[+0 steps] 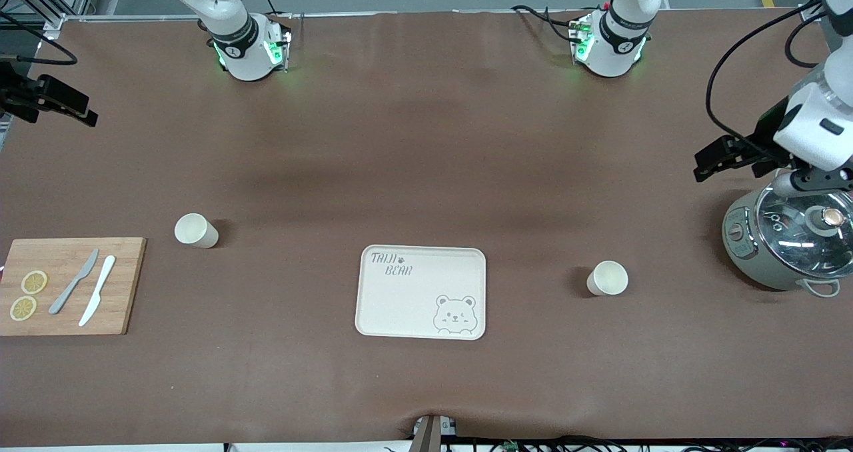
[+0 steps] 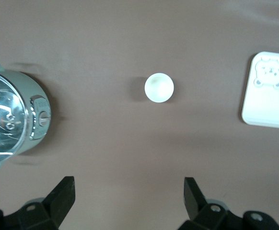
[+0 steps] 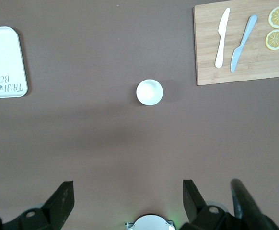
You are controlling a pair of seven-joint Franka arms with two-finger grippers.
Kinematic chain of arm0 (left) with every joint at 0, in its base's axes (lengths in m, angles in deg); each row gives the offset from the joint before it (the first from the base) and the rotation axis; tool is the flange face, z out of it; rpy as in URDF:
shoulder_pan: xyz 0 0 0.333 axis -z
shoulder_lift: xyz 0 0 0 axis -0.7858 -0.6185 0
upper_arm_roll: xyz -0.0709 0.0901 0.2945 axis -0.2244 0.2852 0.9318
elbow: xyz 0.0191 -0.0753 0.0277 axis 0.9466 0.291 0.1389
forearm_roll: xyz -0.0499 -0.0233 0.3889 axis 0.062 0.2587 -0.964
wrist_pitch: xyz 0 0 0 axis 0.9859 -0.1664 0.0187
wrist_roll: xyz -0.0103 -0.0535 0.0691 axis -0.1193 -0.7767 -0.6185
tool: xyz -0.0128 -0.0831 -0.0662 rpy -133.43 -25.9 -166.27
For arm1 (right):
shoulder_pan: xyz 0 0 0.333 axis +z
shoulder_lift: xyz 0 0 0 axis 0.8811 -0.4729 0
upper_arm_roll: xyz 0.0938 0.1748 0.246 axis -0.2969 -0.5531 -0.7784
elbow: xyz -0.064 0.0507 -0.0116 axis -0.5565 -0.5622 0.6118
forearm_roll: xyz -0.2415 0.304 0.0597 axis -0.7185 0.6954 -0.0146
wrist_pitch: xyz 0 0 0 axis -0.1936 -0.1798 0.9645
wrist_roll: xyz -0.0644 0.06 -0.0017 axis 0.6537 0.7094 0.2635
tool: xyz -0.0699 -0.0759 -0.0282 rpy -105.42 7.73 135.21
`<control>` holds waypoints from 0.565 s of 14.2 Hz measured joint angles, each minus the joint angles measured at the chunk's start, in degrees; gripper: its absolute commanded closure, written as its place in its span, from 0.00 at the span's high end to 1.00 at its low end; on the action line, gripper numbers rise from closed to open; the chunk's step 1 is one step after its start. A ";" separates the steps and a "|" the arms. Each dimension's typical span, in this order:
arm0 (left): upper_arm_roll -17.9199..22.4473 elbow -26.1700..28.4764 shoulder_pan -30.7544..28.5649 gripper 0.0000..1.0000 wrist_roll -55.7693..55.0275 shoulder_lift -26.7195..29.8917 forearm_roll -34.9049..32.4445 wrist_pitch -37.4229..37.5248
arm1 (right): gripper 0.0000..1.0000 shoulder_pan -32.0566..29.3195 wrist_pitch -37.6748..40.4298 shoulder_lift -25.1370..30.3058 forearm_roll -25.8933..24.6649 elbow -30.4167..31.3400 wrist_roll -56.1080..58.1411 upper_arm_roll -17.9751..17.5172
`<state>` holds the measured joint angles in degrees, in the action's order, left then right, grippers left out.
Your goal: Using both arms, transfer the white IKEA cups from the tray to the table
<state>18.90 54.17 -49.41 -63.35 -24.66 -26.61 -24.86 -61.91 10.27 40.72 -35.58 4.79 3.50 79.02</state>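
From the front I see the tray [image 1: 421, 292] bare, one cup [image 1: 607, 278] toward the left arm's end of it, one cup [image 1: 196, 230] toward the right arm's end, both on the table [image 1: 426, 159]. Each wrist view shows the left gripper [image 2: 129, 199] and right gripper [image 3: 128, 201] spread wide, holding nothing. I'd keep both up, clear of the cups.

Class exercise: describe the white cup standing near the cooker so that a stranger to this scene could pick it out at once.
Start at the bear tray in the middle of the table. Go toward the left arm's end, where the grey cooker stands. Between them stands this white cup, upright; its twin stands beside the cutting board instead.
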 measured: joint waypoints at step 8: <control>1.32 4.39 2.54 1.00 1.89 6.19 0.00 1.81 | 1.00 -0.05 0.00 -0.02 -0.21 0.56 -0.03 0.00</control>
<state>20.23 58.56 -46.86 -61.46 -18.47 -26.61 -23.05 -61.96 10.27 40.70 -35.79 5.35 3.47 79.02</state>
